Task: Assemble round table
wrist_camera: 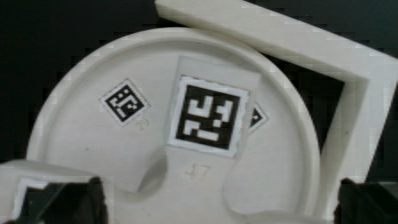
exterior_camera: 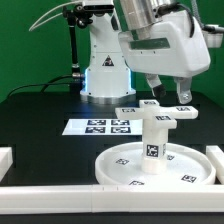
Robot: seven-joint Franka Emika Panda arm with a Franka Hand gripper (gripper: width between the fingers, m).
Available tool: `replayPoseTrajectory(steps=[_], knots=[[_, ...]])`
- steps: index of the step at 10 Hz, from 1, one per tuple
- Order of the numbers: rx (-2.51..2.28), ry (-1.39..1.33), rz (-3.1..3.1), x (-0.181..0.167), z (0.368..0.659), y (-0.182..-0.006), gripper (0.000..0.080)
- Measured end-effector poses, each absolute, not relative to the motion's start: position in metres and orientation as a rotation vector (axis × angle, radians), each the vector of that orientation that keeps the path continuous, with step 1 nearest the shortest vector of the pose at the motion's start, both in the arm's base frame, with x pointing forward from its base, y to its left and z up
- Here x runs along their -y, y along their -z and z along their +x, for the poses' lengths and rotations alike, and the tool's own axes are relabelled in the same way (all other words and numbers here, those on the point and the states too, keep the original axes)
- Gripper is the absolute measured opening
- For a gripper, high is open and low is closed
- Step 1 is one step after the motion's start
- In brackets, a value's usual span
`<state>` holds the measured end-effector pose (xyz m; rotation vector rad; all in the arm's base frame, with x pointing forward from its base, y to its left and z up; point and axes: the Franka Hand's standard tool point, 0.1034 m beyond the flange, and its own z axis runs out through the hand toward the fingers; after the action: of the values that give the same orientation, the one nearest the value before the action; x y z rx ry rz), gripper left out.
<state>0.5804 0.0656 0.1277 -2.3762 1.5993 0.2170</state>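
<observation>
**Three table parts stacked: disc, post, cross piece**

Three white tagged parts stand together on the black table (exterior_camera: 40, 110). The round disc (exterior_camera: 125, 167) lies flat, rim up, near the front border rail (exterior_camera: 100, 200). The cylindrical post (exterior_camera: 153, 140) stands upright on the disc, near its centre, with one square tag facing the camera. The four-armed cross piece (exterior_camera: 155, 112) sits on top of the post, roughly level, arms spreading outward.

The gripper (exterior_camera: 182, 96) hangs above and toward the exterior view's right of the cross piece, close to its right-hand arm. Contact cannot be told from this angle. The fingers are spread; in the wrist view only dark finger tips (wrist_camera: 54, 195) show at the frame edge, nothing visibly between them.

The wrist view shows the disc (wrist_camera: 143, 90) with its diamond-set tags and a tagged part over it.

The marker board (exterior_camera: 100, 127) lies flat behind the disc, in front of the robot base (exterior_camera: 105, 75).
</observation>
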Motion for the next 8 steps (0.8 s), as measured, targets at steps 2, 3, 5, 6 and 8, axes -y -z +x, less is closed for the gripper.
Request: replayPoseTrajectory(steps=[2,3,5,6,8], knots=[[-1.316,-0.167,-2.56,-0.065,0.5798,-0.1274,0.0649],[-1.101,-0.13,-2.696,-0.0667,0.5791,-0.1272,0.0649],[-0.728,-0.099,-2.857,-0.0666,0.5783,-0.1273,0.0649],[-0.581,-0.089,-2.91,-0.07,0.5784,-0.1277,0.0649],[-0.435,-0.077,-2.94,-0.0737,0.5779,-0.1279,0.0649]])
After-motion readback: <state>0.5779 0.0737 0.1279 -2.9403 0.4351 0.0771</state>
